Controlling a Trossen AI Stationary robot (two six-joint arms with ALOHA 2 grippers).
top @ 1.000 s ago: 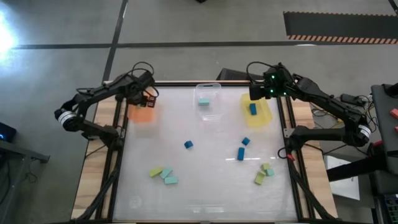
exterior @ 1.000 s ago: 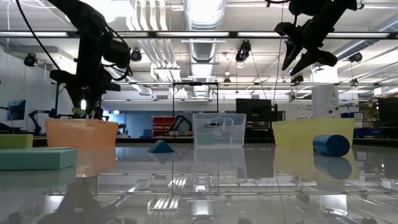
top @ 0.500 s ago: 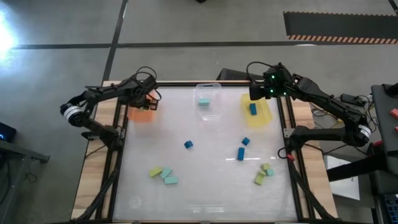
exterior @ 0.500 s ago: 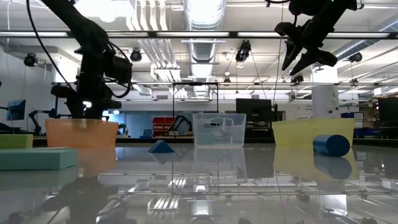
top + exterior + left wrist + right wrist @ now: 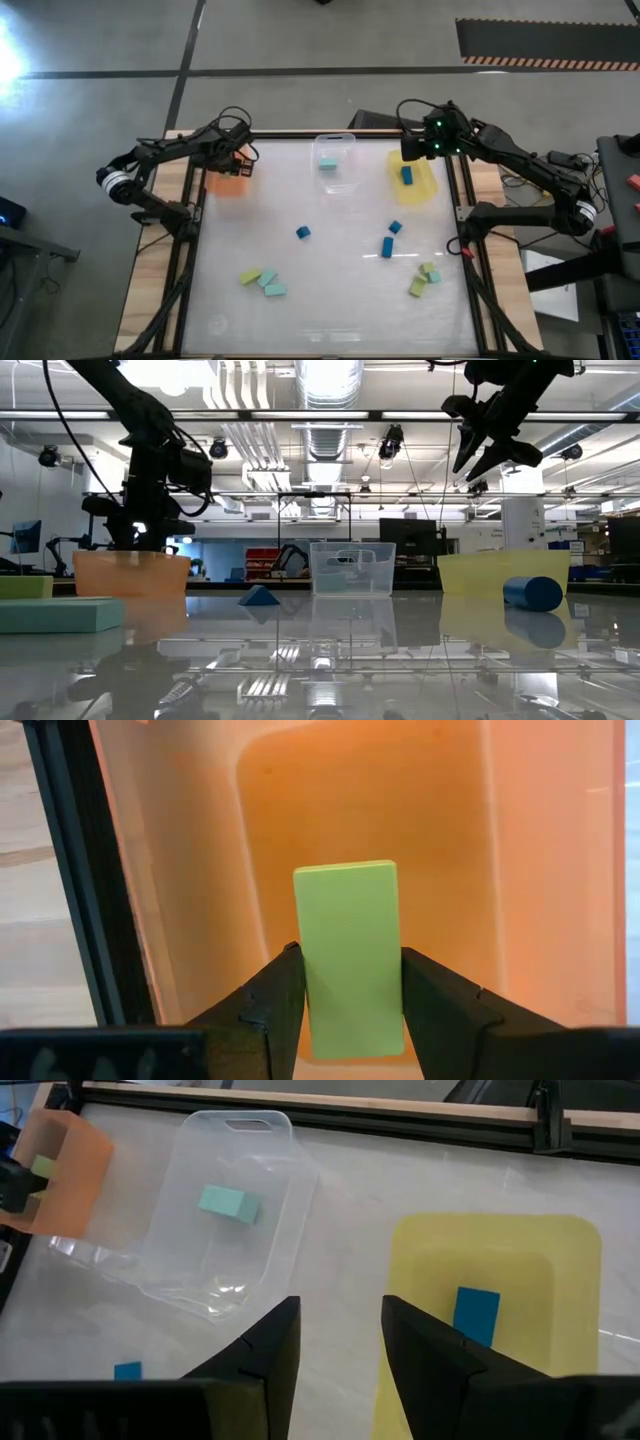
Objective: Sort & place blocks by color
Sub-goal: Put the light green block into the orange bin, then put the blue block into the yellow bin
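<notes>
Yellow-green block (image 5: pixel 347 955) sits between the left gripper (image 5: pixel 345 995) fingers, low inside the orange tray (image 5: pixel 560 870) for sorting (grip looks about to let go); right gripper (image 5: pixel 335 1335) hovers part-open, empty.

Bright overhead ceiling lights (image 5: pixel 330 380), mirror-like glare across the glossy table (image 5: pixel 400 660), sharp focus throughout.
</notes>
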